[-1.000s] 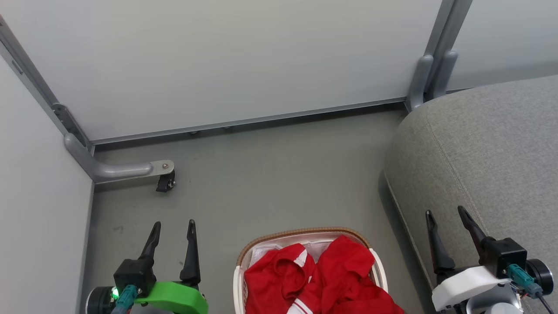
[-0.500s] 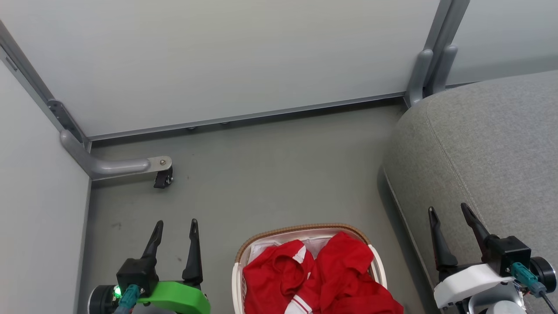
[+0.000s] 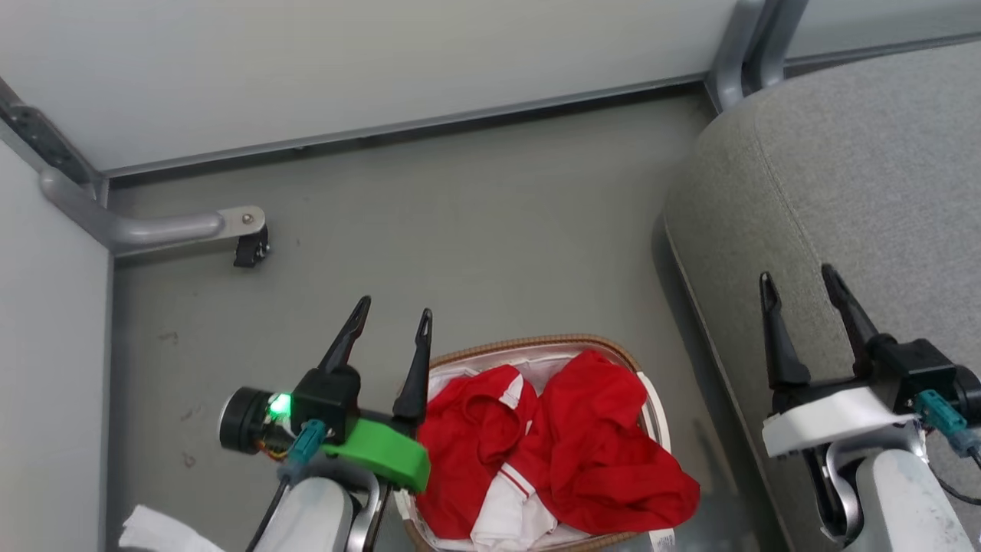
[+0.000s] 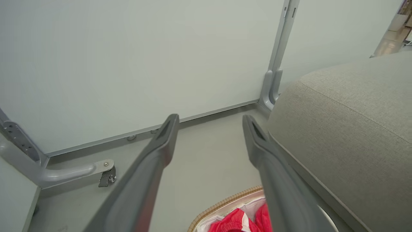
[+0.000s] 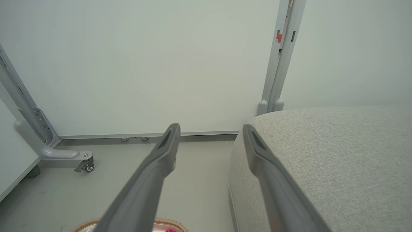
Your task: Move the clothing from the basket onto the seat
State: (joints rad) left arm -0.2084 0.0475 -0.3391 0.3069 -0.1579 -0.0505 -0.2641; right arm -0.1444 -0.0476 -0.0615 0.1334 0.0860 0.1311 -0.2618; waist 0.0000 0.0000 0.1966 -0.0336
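Clothing [image 3: 598,445] is lying untouched in the basket [image 3: 536,338] while your left jaws, spread empty, are swinging to its rim.

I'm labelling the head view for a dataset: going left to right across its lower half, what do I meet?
left gripper → clothing in the basket → right gripper
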